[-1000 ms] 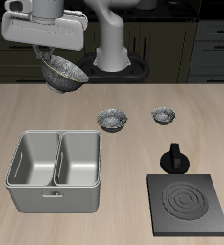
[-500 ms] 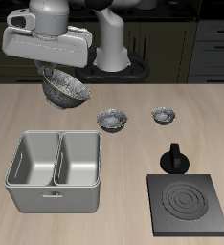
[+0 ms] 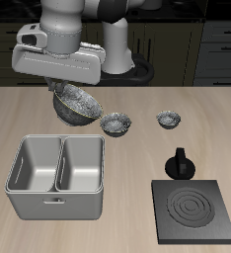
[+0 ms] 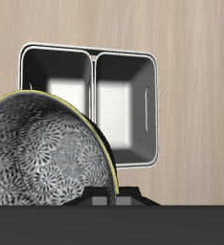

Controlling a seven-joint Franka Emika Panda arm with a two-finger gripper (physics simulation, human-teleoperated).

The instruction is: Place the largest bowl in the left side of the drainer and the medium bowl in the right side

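Only wrist view shows largest bowl [image 4: 42, 153] filling foreground before drainer [image 4: 152, 115].

Three bowls: largest bowl [image 3: 77, 103], medium bowl [image 3: 116, 124], smallest bowl [image 3: 168, 120]; one drainer [image 3: 56, 203]; one stove plate [image 3: 194, 211]; one knob [image 3: 179, 163].

The largest bowl [image 3: 77, 104] hangs tilted in the end effector [image 3: 64, 91], off the bench [image 3: 127, 198], above the strip just behind the drainer [image 3: 56, 176], which sits near the front edge. Just beside it, farther back than the drainer, stands the medium bowl [image 3: 116, 124], with the smallest bowl [image 3: 169, 120] near that. The stove plate [image 3: 195, 211] lies near the front edge, well apart from the drainer, a knob [image 3: 179, 164] just behind it.
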